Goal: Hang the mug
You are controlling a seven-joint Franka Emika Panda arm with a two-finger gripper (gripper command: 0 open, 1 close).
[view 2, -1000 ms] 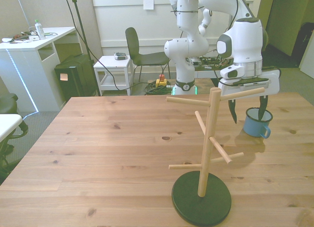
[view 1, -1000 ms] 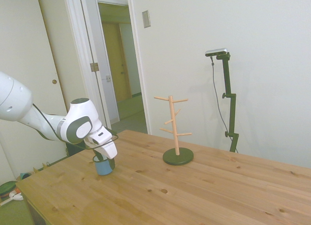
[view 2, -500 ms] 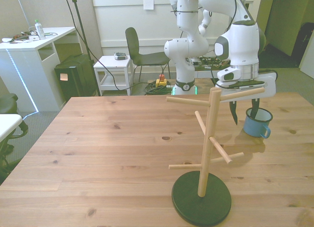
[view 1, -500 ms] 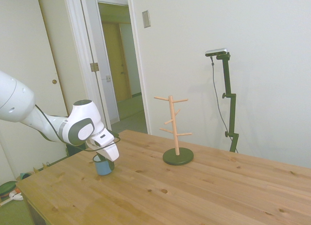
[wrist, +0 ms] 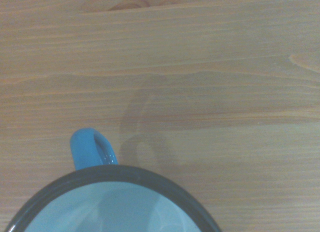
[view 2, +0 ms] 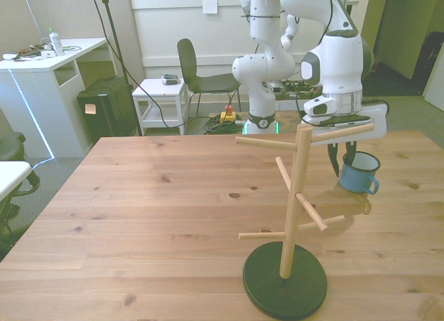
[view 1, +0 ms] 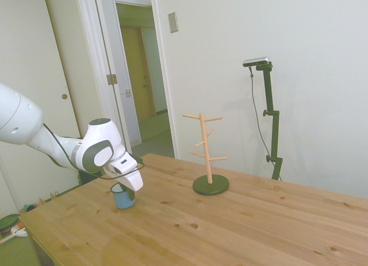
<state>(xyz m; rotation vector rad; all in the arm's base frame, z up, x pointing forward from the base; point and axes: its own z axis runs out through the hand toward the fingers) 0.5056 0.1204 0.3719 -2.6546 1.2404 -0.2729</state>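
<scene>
Front view shows my gripper [view 2: 345, 159] closed on the mug [view 2: 359, 174] rim, so next I lift slowly, keeping its handle [wrist: 93, 148] free for the peg stand [view 2: 293, 203].

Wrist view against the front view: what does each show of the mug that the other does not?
Only the wrist view looks straight down into the mug, showing its pale blue inside, the top of the handle from above, and the mug's shadow on the bare wood. Only the front view shows the mug's outer wall, the gripper at its rim, and the wooden peg stand nearer the camera, on the front view's left of the mug. Both show the dark rim, the blue handle and the wooden table.
</scene>
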